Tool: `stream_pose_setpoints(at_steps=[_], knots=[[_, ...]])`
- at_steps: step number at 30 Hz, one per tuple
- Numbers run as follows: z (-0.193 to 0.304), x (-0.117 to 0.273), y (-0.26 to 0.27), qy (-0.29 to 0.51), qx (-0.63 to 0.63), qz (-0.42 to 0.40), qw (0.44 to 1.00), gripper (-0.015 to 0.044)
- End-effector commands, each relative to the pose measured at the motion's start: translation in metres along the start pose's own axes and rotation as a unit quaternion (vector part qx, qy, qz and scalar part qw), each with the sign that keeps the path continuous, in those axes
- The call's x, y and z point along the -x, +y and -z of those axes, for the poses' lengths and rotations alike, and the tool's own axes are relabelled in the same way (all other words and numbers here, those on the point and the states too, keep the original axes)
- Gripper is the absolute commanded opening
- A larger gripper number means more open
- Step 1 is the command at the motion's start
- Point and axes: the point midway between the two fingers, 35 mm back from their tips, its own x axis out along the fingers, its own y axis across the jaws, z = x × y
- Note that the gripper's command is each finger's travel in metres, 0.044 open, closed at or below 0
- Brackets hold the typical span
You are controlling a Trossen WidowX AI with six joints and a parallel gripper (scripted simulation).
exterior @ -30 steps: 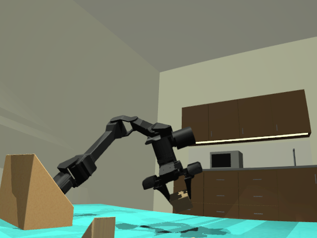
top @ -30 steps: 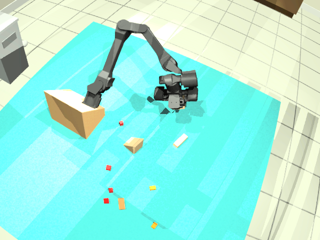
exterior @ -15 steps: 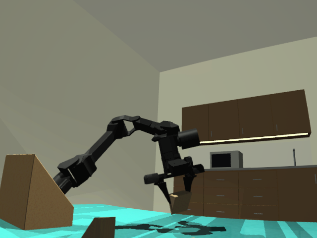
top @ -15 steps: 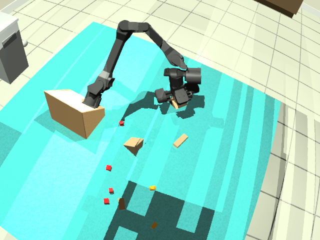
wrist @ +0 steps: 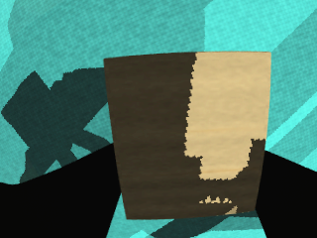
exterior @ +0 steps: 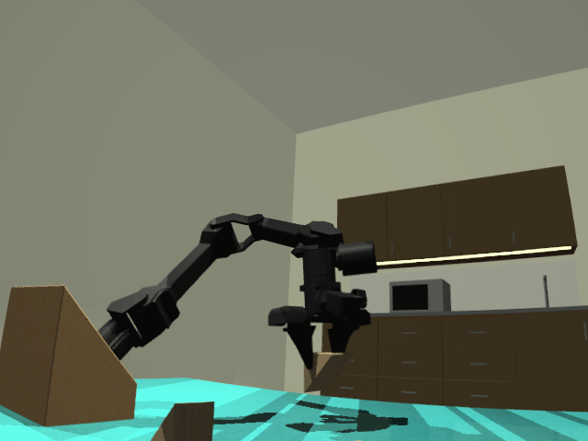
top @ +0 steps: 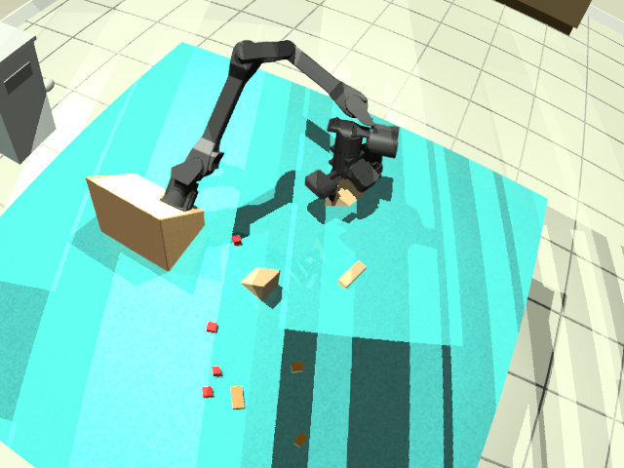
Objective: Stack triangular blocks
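Observation:
My gripper (top: 346, 191) (exterior: 324, 359) (wrist: 185, 150) points down and is shut on one triangular block (top: 344, 198) (exterior: 330, 372) (wrist: 228, 99). The block hangs above the table (top: 433, 287), with a flat face up; in the exterior view it narrows downward, its slanted side facing down to the right. The wrist view shows its upper face between the two black fingers. The other triangular block (top: 259, 277) (exterior: 198, 421) stands on the table, nearer the front and left, apart from the held one. In the exterior view its slope is on its left and its bottom is cut off.
The arm's base is on a large wooden wedge (top: 132, 221) (exterior: 28, 351) at the left. A red cube (top: 236, 240) lies behind the standing block. A flat wooden strip (top: 351, 274) lies to its right. More red cubes, another strip (top: 237, 397) and two small brown pieces lie nearer the front.

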Motion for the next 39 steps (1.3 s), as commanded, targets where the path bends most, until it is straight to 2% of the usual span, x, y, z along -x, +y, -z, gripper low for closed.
stream_pose_setpoints(at_steps=[1, 9, 39], knots=[[0.002, 0.003, 0.000, -0.001, 0.038, 0.017, 0.999, 0.0000], [-0.001, 0.005, -0.006, -0.003, 0.038, 0.019, 0.999, 0.0000], [-0.035, 0.044, -0.139, -0.023, 0.034, 0.064, 0.997, 0.0000]])
